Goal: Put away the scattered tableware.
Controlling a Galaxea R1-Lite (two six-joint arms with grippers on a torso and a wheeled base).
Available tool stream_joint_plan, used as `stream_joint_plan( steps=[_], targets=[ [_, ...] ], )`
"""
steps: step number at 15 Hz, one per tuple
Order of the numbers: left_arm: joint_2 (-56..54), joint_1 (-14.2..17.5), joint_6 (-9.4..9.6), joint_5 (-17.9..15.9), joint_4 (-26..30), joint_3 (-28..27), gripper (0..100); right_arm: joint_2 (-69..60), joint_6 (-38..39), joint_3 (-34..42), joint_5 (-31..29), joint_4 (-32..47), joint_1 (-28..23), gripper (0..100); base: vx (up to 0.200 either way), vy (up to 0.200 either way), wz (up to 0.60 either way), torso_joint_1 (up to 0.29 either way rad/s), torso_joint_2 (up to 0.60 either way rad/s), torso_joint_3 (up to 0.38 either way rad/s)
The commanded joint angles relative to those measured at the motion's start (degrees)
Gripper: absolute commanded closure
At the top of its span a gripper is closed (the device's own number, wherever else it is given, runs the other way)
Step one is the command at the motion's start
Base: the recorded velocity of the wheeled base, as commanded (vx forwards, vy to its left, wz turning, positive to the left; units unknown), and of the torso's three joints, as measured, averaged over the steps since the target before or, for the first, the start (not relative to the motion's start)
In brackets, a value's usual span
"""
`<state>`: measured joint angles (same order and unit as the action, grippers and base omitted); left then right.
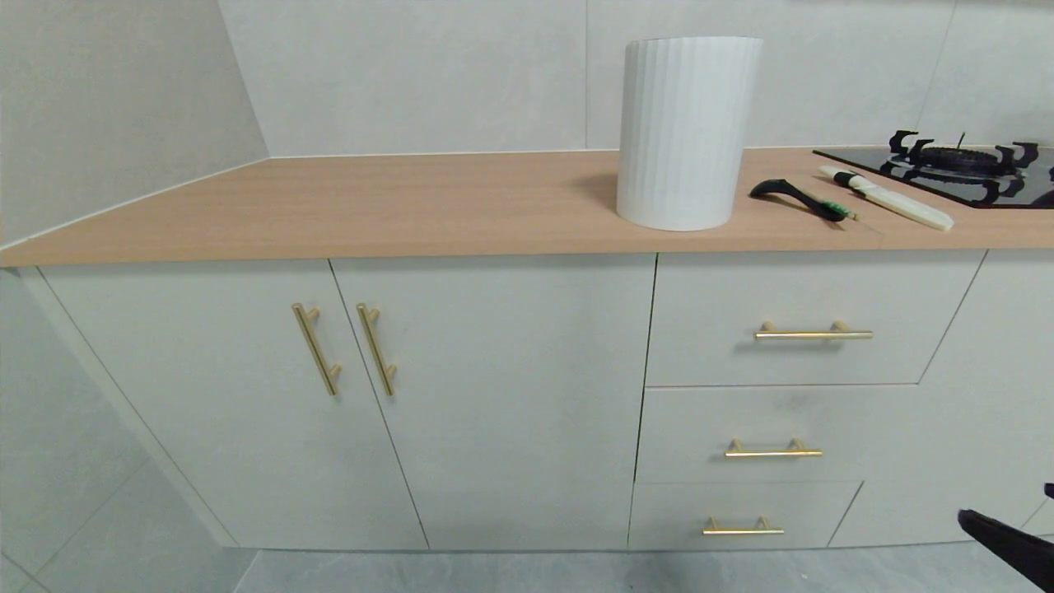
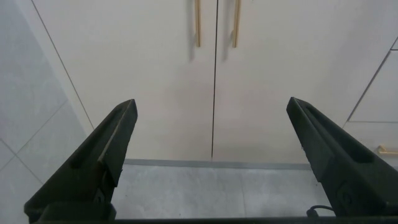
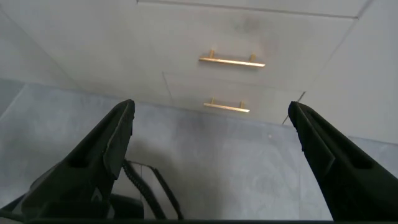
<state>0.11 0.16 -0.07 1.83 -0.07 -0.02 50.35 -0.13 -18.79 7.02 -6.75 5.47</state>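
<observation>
A tall white ribbed holder (image 1: pixel 683 132) stands on the wooden countertop (image 1: pixel 370 206). To its right lie a black-handled utensil with a green tip (image 1: pixel 797 198) and a long white utensil with a dark band (image 1: pixel 889 199). My left gripper (image 2: pixel 211 106) is open and empty, low in front of the double cabinet doors (image 2: pixel 214 93). My right gripper (image 3: pixel 211 107) is open and empty too, low above the floor and facing the lower drawers (image 3: pixel 232 61). One of its black fingers (image 1: pixel 1005 539) shows at the head view's bottom right corner.
A black gas hob (image 1: pixel 955 165) sits at the counter's far right, close to the utensils. Under the counter, two doors with gold handles (image 1: pixel 346 346) stand left of three stacked shut drawers (image 1: pixel 811 333). Grey tiled floor (image 1: pixel 494 572) lies below.
</observation>
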Motion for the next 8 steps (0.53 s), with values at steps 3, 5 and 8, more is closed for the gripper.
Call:
stream_joint_plan(
  steps=[3,5,8],
  targets=[
    [-0.02,0.02,-0.01,0.02,-0.01,0.02,0,31.04,-0.04,-3.98,-0.43,-16.98,1.03,0,0.0,0.0,0.0,0.0,0.0,0.0],
    [-0.02,0.02,-0.01,0.02,-0.01,0.02,0,41.32,-0.04,-6.79,-0.43,-22.34,1.03,0,0.0,0.0,0.0,0.0,0.0,0.0],
    [-0.02,0.02,-0.01,0.02,-0.01,0.02,0,53.01,-0.13,-12.33,-1.4,-27.0,1.03,0,0.0,0.0,0.0,0.0,0.0,0.0]
  ],
)
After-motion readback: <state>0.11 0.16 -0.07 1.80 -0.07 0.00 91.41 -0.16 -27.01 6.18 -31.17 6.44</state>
